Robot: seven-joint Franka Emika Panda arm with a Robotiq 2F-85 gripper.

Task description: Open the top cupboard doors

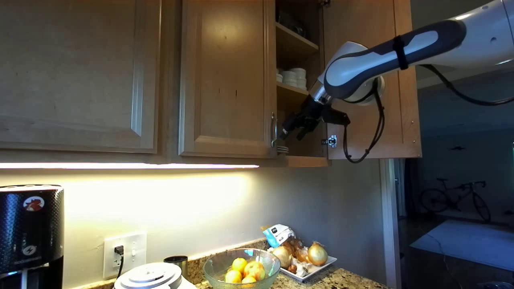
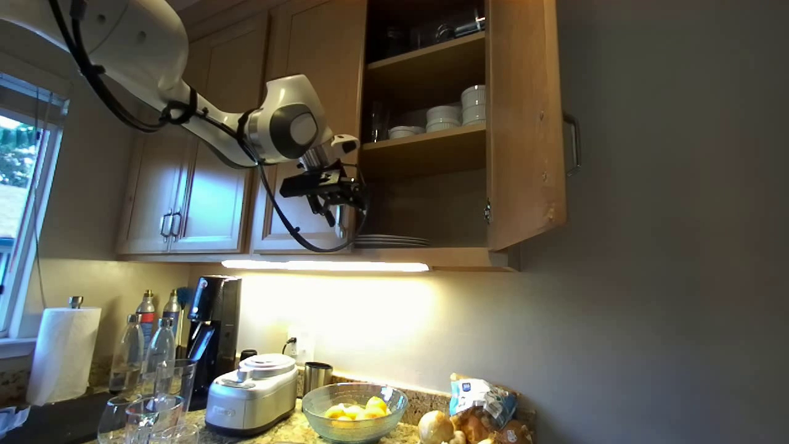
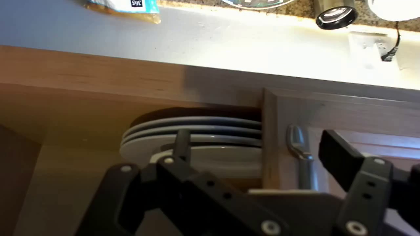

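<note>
Spread wide, the claw [image 3: 256,137] hangs at the mouth of the cupboard [image 2: 441,203], its fingers [image 3: 341,160] well apart. Seen in the wrist view, the handle [image 3: 304,157] of the closed door [image 1: 229,80] shows between them; whether they touch it, I can't tell. The open door [image 2: 524,123] stands swung out opposite, that mouth gaping between the two. Plates [image 3: 226,140] sit just inside the closed door's edge, a shelf [image 1: 293,89] runs above the claw, and the counter [image 1: 341,279] lies well below.

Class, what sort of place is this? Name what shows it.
Probably a home kitchen: tall light-brown wooden cupboard doors, stacked round white plates and a clear glass bowl of round yellow fruit suggest it.
</note>
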